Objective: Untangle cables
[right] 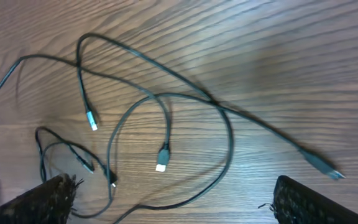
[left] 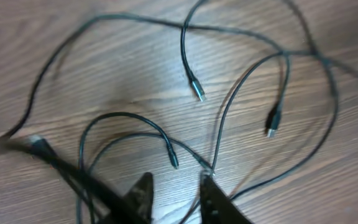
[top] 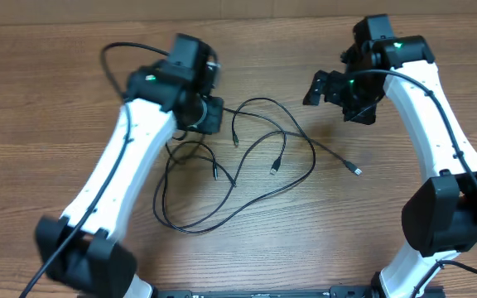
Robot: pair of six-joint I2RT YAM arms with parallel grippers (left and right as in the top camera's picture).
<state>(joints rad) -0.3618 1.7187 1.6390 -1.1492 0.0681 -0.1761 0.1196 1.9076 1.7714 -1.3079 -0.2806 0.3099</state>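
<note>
The cables (right: 161, 163) lie loose and overlapping on the counter (top: 48, 99), well below the left end effector (left: 175, 180). Its tips (left: 143, 198) are slightly parted, with nothing visibly between them; the wrist hides them in the overhead view. The right end effector (right: 173, 186), well apart from the left one, is released wide and in full view.

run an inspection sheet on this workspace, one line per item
surface: brown wood-grain table, no spills or marks seen
job's things: thin black cords with metal-tipped plugs, loosely looped over one another mid-table; one plug end lies off toward the right arm
clutter: nothing seen
grippers: left pincer well above the tangle, jaws slightly apart, contact with a strand cannot be told; right pincer wide open, holding nothing
cables: thicker black wire loops off the left arm, apart from the cords
surroundings: nothing seen
</note>
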